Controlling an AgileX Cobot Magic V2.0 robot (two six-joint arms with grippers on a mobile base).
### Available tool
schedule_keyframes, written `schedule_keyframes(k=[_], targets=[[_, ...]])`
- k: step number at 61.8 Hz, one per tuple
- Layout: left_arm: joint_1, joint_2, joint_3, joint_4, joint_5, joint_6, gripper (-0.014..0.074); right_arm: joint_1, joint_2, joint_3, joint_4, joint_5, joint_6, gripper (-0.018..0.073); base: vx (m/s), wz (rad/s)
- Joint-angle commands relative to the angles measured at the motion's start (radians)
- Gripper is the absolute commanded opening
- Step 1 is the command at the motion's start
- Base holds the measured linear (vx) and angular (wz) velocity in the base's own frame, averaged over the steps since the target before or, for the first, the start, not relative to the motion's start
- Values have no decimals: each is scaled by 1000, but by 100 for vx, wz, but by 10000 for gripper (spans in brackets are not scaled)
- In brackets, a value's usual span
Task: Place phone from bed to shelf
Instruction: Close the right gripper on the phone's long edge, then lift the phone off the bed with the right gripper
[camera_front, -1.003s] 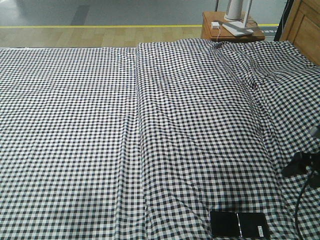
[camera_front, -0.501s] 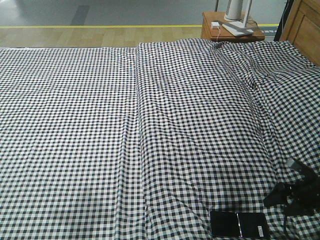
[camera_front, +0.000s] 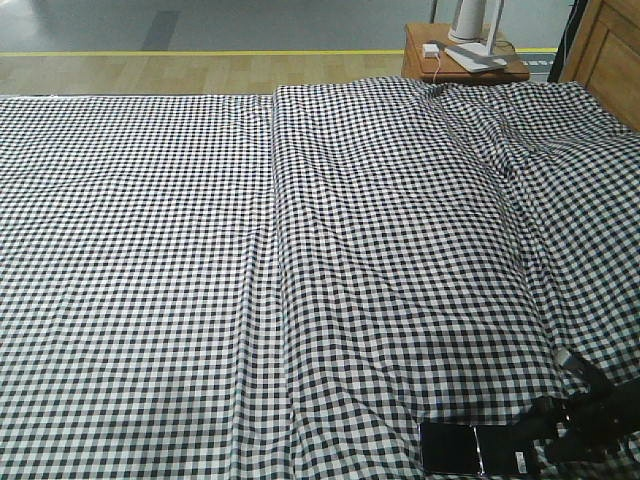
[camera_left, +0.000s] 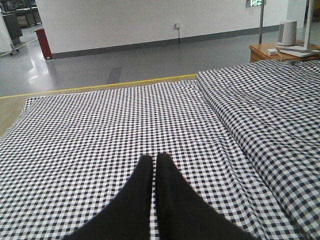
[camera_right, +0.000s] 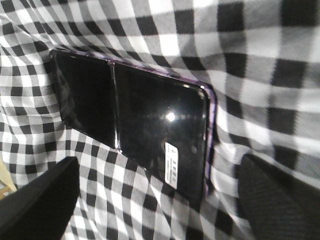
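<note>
Phone (camera_right: 135, 125) on bed (camera_right: 260, 60); right pincer (camera_right: 160, 200) spread wide astride it; left pincer (camera_left: 154, 161) closed.

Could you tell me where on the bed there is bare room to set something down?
The bed is bare everywhere left of the long sheet fold, and right of it up to the side table. It is crowded only at the near right corner, where the right gripper sits open over the phone.

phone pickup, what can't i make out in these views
Phone: front view, it lies just inside the frame's bottom edge; right pincer overlaps its right end.
Right wrist view: fingers blurred and cropped; contact with phone unclear.
Shelf: in no view for certain.
</note>
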Motion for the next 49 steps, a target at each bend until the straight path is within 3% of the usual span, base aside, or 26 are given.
schedule_keyframes(k=[1, 40, 49], targets=[[-4, -13, -21, -9, -72, -6, 1, -4, -35, -10, 70, 59, -63, 596, 0, 0], [-4, -13, -21, -9, -72, -6, 1, -1, 110, -10, 366, 213, -271, 594, 0, 0], [-4, -13, -21, -9, -72, -6, 1, -1, 118, -10, 383, 234, -278, 588, 0, 0]])
